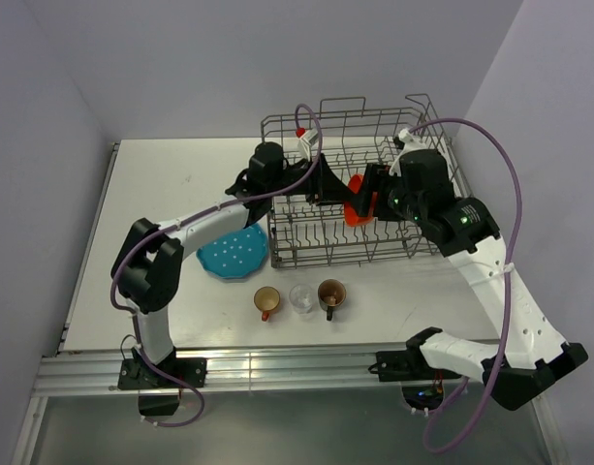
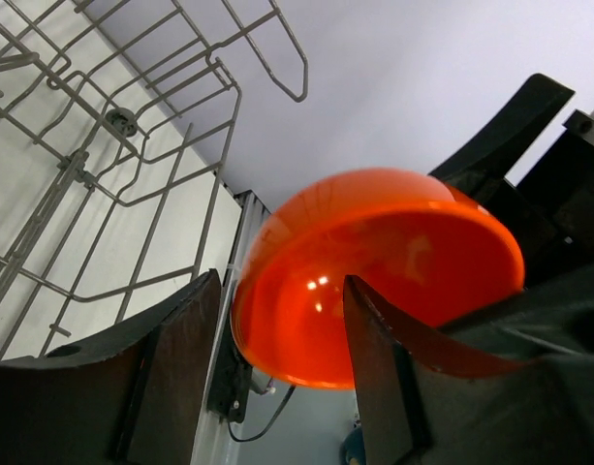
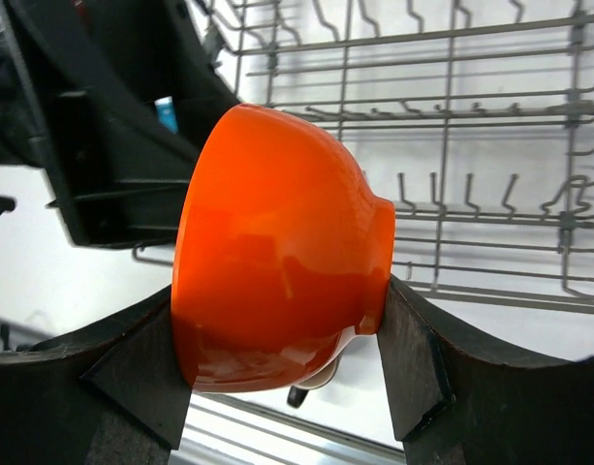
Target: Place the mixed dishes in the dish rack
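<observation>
Your right gripper clamped the glossy, rounded orange-red bowl rim-to-foot over the grey wire dish rack, near the table's far right corner. Your left gripper stood with jaws spread, close by the bowl.

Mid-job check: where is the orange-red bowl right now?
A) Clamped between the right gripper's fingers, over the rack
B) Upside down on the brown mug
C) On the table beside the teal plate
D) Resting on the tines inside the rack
A: in the right wrist view the orange-red bowl is pinched from rim to foot by the right gripper, and the top view places it over the dish rack.
</observation>
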